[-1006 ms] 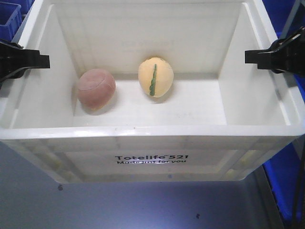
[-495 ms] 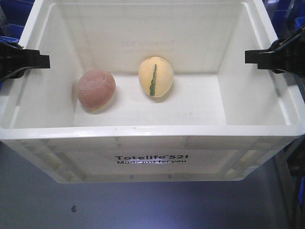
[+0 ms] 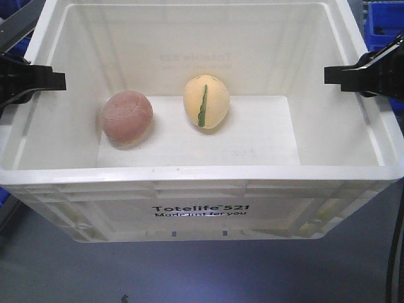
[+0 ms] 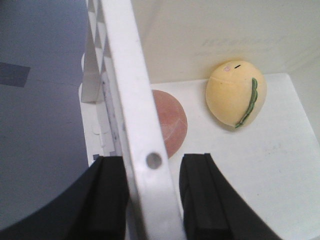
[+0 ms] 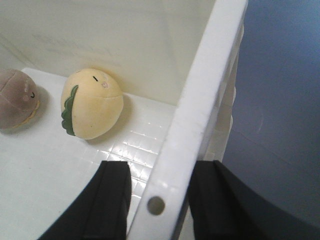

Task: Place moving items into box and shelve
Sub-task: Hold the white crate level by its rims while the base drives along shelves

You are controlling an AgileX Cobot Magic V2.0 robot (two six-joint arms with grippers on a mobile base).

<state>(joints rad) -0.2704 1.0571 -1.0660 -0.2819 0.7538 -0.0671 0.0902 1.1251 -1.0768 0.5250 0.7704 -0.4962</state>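
The white box (image 3: 202, 175) with black "Totelife 521" print fills the front view. Inside on its floor lie the moving items: a pinkish-brown ball (image 3: 128, 118) at the left and, apart from it, a pale yellow egg with a green stripe (image 3: 206, 102). My left gripper (image 3: 57, 79) straddles the box's left rim (image 4: 125, 75), one black finger (image 4: 107, 195) outside and one inside, shut on it (image 4: 150, 165). My right gripper (image 3: 334, 74) clamps the right rim (image 5: 210, 75) the same way (image 5: 159, 172). The wrist views also show the ball (image 4: 170, 122) (image 5: 17, 97) and the egg (image 4: 235, 97) (image 5: 92, 102).
Grey floor (image 3: 189, 271) shows below and beside the box. Blue bins (image 3: 385, 16) stand at the top right, and a blue edge (image 3: 5, 189) shows at the left. A grey rail (image 3: 19, 22) crosses the top left corner. A black cable (image 3: 398, 252) hangs at the right.
The box, both items and both grippers keep their places in the view. The surroundings have slid past: blue bins near both sides have left the view and floor marks have shifted.
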